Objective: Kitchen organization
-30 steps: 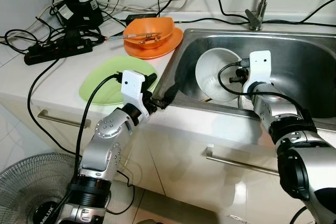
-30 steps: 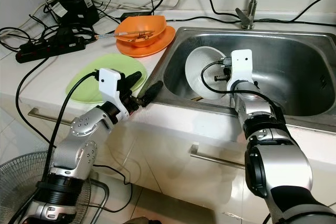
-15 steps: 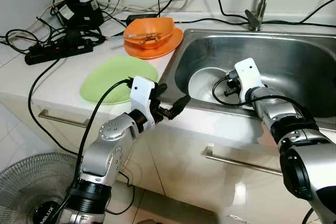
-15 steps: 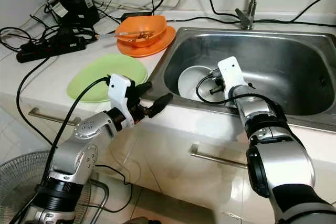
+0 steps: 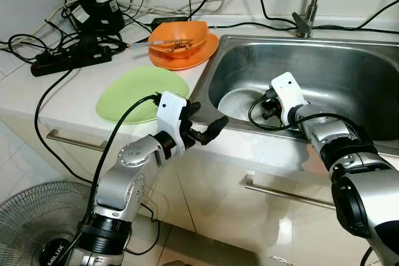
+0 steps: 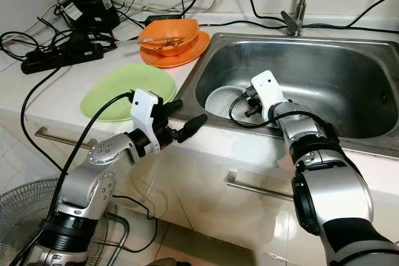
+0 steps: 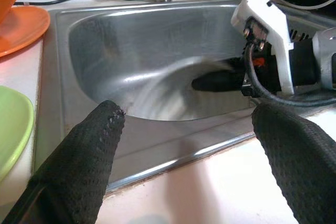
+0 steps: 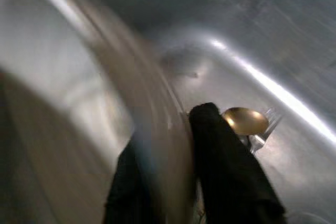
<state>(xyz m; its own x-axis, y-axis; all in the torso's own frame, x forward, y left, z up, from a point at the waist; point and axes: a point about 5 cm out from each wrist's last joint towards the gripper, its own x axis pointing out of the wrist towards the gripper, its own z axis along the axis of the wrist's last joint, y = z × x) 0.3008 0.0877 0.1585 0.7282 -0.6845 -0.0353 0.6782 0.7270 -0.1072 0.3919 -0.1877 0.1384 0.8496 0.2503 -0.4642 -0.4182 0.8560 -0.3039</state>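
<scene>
Nearest the camera, the left end effector (image 5: 202,123) hangs just above the front lip of the worktop (image 5: 75,91), at about 7 o'clock from the sink (image 5: 349,54). Its two black fingers (image 7: 79,166) are spread wide and hold nothing; the left wrist view looks between them over the sink's front rim.

Just past it, inside the basin at the near left, the right end effector (image 8: 173,182) reaches down at about 3 o'clock from the left one. Its fingers are pinched on the rim of a white bowl (image 5: 240,99), one finger on each side of the wall as the right wrist view shows, though that view is blurred. The bowl lies low on the sink floor against the front wall. In the right wrist view a gold-coloured spoon (image 8: 247,120) lies on the sink bottom just beyond the fingertip, with some other metal cutlery beside it that is too blurred to tell.

On the worktop at 10 o'clock from the left end effector lies a light green plate (image 5: 140,85), flat and bare. Further back, at 12 o'clock from it and touching the sink's left edge, an orange bowl (image 5: 181,32) sits on an orange plate (image 5: 187,57), with cutlery resting across the bowl.

At the far left, a black power strip (image 5: 68,60) and adapters sit among tangled black cables. At the back of the sink stands the tap (image 5: 308,10).
</scene>
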